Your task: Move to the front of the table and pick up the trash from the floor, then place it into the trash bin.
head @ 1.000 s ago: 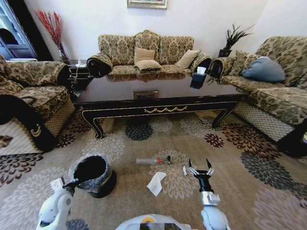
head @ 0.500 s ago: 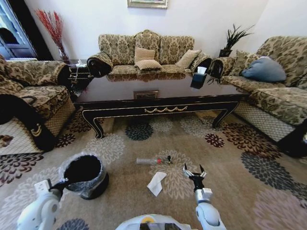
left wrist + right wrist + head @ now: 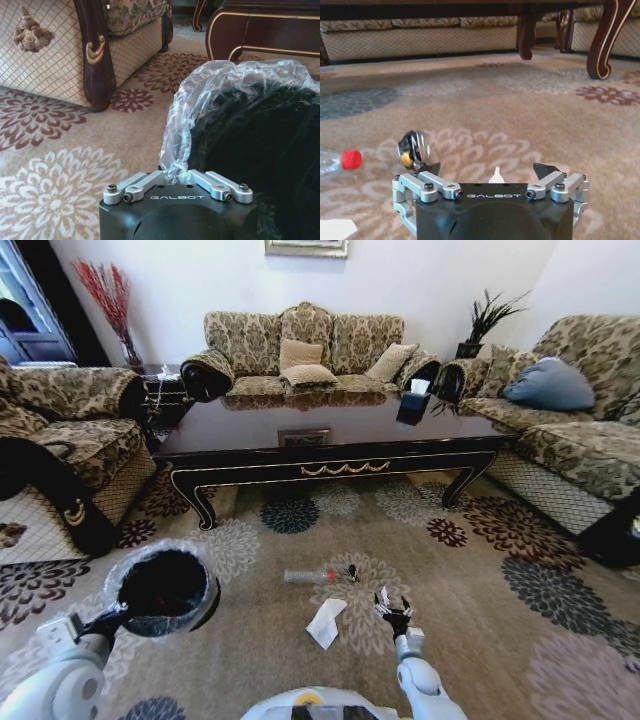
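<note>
The robot stands before the coffee table [image 3: 330, 435]. The left hand [image 3: 128, 614] grips the bin [image 3: 165, 590] by its lined rim, near left, tilted. The right hand [image 3: 393, 606], fingers wide, hovers low over a white scrap [image 3: 495, 175]. Tube [image 3: 310, 576] and paper [image 3: 325, 622] lie on the carpet; I judge nothing binned yet.

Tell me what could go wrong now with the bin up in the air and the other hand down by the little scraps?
1. The left tool holds the trash bin only by its crinkly liner and rim, tilted, so it might slip or the liner tear.
2. The right tool is open low over the carpet by a tiny white scrap; the scrap is so small the tool may close on nothing.
3. A small round piece lies beside that tool and could get knocked away.
</note>
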